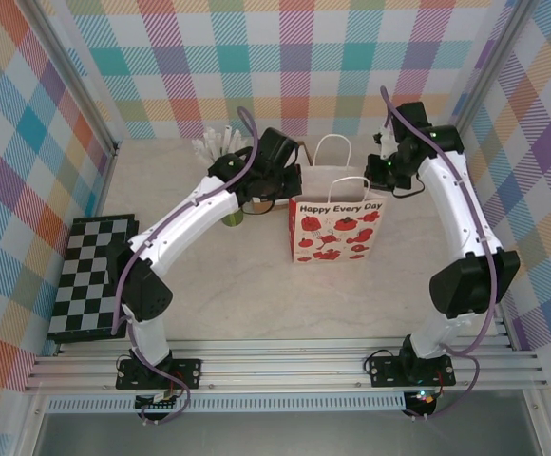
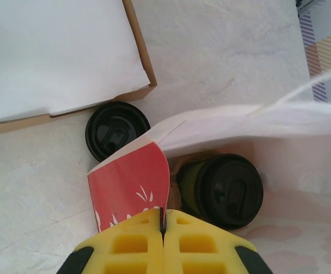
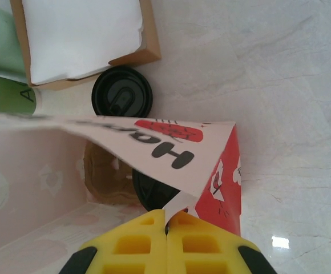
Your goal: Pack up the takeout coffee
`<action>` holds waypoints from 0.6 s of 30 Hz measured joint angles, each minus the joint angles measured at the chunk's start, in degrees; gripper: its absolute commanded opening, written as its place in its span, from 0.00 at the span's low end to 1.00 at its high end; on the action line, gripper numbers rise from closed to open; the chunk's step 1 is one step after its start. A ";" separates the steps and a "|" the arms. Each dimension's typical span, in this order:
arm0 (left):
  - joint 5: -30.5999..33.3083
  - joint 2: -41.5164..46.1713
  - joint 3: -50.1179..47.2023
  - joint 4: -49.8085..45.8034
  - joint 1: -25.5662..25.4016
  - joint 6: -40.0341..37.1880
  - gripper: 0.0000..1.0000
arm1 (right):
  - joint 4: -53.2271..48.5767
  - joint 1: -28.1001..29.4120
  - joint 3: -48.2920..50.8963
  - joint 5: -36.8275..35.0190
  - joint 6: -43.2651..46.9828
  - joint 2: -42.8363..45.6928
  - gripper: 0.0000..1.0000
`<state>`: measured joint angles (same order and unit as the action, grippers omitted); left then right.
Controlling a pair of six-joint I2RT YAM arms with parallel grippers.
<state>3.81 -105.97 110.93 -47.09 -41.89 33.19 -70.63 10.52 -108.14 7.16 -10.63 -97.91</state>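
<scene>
My left tool point(image 2: 163, 228) is shut tight, its yellow fingers pinching the top edge of the paper bag point(image 2: 134, 182) at one corner. My right tool point(image 3: 166, 225) is pressed closed the same way on the bag's edge at the other side, so the mouth stands open between them. Just beyond my left fingers, down inside the bag, the takeout coffee point(image 2: 231, 191) stands upright: a small green cup under a round black lid with a raised sip slot. From the right wrist I see only a dark arc of it under the bag's rim. Outside the bag, a loose black lid point(image 2: 115, 130) lies on the table point(image 2: 222, 57), beside a cardboard box point(image 2: 145, 63) of white paper.
</scene>
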 measured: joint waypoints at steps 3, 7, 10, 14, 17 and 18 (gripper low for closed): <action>-0.09 -0.22 0.94 -1.03 0.00 -0.17 0.04 | -0.39 0.00 -0.04 -0.02 -0.02 0.22 0.06; -0.11 -0.20 1.05 -2.21 0.00 -0.66 0.11 | -1.38 0.00 0.59 -0.04 0.00 1.44 0.11; -0.33 -0.20 1.05 -2.78 0.00 -1.27 0.19 | -2.32 0.00 1.79 -0.26 -0.02 3.23 0.12; -0.98 -0.02 1.05 -3.15 0.00 -2.12 0.30 | -3.32 0.00 2.58 -1.75 0.00 4.92 0.12; -1.62 0.83 1.03 -3.96 0.20 -3.10 0.56 | -3.98 0.00 2.58 -2.93 0.02 4.98 0.24; -1.70 1.44 0.96 -4.11 0.48 -3.52 0.61 | -4.04 0.00 2.56 -3.28 -0.09 4.98 0.30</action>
<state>2.11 -104.53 111.90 -51.20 -41.41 29.67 -74.67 10.52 -105.58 3.88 -10.72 -92.92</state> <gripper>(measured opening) 0.498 0.219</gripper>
